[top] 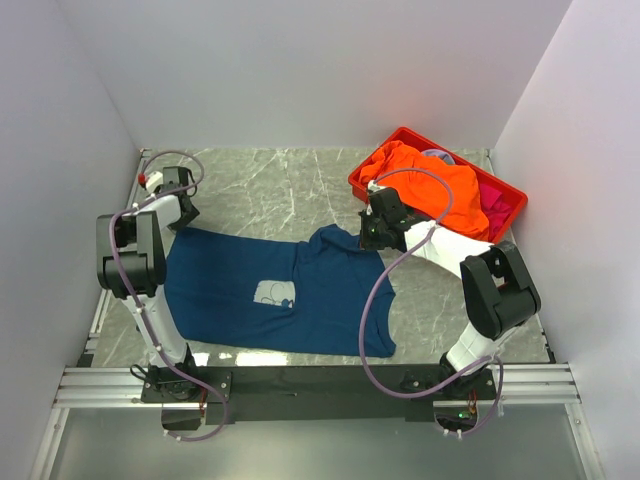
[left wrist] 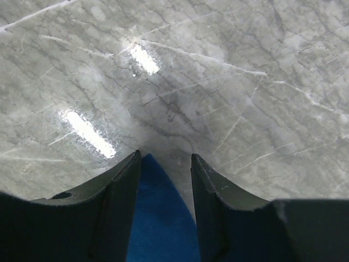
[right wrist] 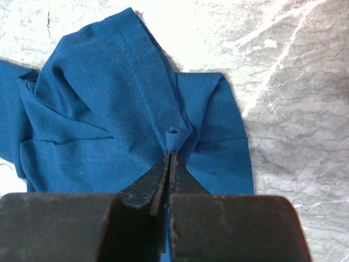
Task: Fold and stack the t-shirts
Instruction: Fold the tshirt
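Lying flat, navy tee (top: 240, 275) runs L–R; R gripper (top: 363, 240) pinches sleeve (right wrist: 125, 71).

The navy t-shirt (top: 230, 290) lies spread print-up, one sleeve bunched; orange t-shirt (top: 430, 185) and magenta t-shirt (top: 495, 205) lie heaped together.

Robotics laboratory test cell, plain white partition walls (top: 300, 70) closing in a grey marble-patterned bench (top: 270, 190) on three sides, two black-and-white jointed robot arms (top: 130, 255) (top: 495, 290) mounted on a ribbed aluminium rail (top: 100, 385) along its near edge.
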Controlling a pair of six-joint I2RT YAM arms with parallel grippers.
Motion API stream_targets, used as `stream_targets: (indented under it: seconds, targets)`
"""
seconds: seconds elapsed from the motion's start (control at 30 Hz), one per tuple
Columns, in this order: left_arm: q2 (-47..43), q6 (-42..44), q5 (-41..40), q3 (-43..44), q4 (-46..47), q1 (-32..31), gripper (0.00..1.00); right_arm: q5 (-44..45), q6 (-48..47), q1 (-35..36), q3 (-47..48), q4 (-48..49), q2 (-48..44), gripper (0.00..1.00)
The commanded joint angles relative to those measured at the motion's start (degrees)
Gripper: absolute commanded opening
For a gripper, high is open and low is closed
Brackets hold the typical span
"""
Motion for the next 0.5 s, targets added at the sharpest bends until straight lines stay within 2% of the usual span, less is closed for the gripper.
stream_targets:
  seconds: [0.0,0.47]
  targets:
    - [-1.46,1.49,0.33,1.27,-1.32,0.74,0.48,-0.07,0.21,0.30,0.08,2.05,-1.55,0.00]
    - [-7.08,0.26,-1.08,-2.95,2.37,0.83,0.50,-0.51,0.12,0.30,0.08,1.70,-1.02,0.00]
